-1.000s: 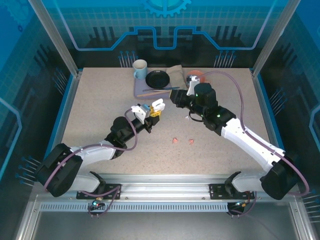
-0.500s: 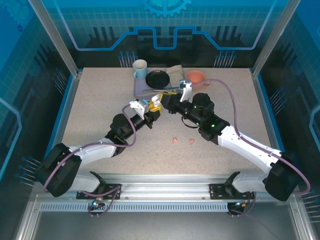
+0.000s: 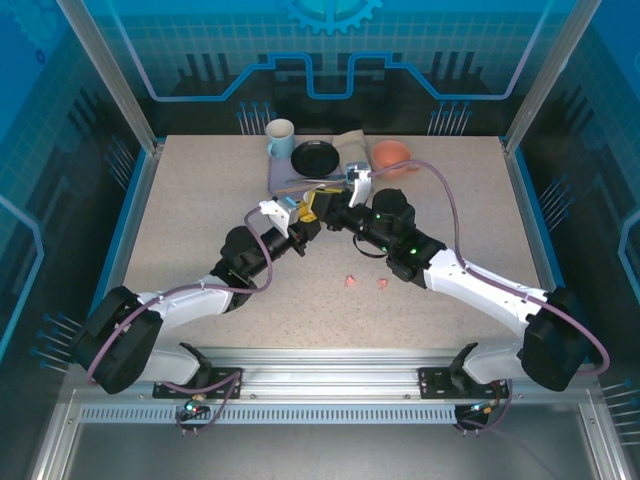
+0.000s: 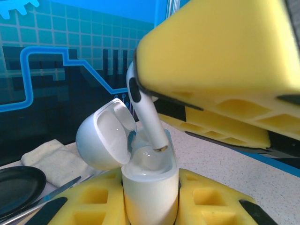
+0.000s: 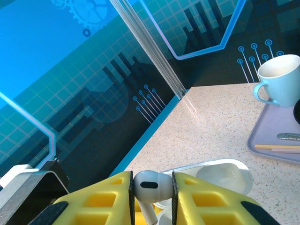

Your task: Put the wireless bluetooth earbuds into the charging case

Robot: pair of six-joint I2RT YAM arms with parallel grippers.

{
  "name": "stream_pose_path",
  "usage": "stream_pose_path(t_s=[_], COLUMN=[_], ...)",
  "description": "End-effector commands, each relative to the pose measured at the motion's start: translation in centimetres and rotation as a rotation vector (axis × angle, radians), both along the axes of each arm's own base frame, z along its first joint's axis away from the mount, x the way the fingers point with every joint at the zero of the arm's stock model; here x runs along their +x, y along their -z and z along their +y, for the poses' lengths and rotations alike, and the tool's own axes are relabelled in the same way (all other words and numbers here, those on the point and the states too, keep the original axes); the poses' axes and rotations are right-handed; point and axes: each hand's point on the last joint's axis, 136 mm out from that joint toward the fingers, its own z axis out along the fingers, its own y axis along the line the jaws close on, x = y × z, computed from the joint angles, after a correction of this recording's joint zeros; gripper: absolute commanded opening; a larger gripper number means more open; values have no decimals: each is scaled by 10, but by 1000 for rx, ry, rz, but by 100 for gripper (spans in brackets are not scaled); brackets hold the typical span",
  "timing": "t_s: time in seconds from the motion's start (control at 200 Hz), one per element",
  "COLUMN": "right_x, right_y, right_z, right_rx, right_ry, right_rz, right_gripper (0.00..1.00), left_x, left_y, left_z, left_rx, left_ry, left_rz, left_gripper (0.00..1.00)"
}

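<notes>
Centrally, over the speckled table (image 3: 200,220), the two grippers meet nose to nose just in front of the grey tray (image 3: 280,176); the left gripper (image 4: 150,206) is clamped tight on the white charging case (image 4: 150,187), its yellow fingers (image 4: 93,199) pressing the body from both sides and holding it upright; the case's lid (image 4: 105,136) is swung open and leans away to the left in the left wrist view. The right gripper (image 5: 151,194) is closed narrowly on a white earbud (image 4: 146,112), pinching its rounded head between the yellow pads (image 5: 112,197), with the stem pointing down. From the left wrist camera the stem's tip sits at the mouth of the case, touching it or just inside; the earbud is tilted, its head leaning left; how deep the tip has gone I cannot tell. Two salmon-pink bits (image 3: 351,281) lie loose on the table, close together, nearer the arm bases and well apart from the case. Along the far edge, a pale blue mug (image 3: 280,138) stands at the tray's far left corner; a black plate (image 3: 315,157) and thin utensils (image 3: 300,181) rest on the tray; a beige cloth (image 3: 352,143) and a salmon bowl (image 3: 392,153) lie to the right of the plate.
</notes>
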Motion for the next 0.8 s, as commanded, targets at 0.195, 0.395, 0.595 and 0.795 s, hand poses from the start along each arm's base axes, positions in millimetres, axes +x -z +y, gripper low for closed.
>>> stream_pose_path(t_s=[0.195, 0.395, 0.595, 0.795], right_x=[-2, -1, -1, -3], right_y=[6, 8, 7, 8], right_z=[3, 1, -2, -4], right_rx=[14, 12, 10, 8], right_ry=[10, 22, 39, 41], right_rz=[-15, -20, -37, -43], right_gripper=[23, 22, 21, 20], left_x=[3, 2, 2, 2], left_y=[-25, -32, -34, -36], left_z=[0, -1, 0, 1], left_rx=[-78, -104, -111, -109], left_ry=[-5, 9, 8, 2], left_rz=[-26, -19, -19, -18], left_gripper=[0, 0, 0, 0])
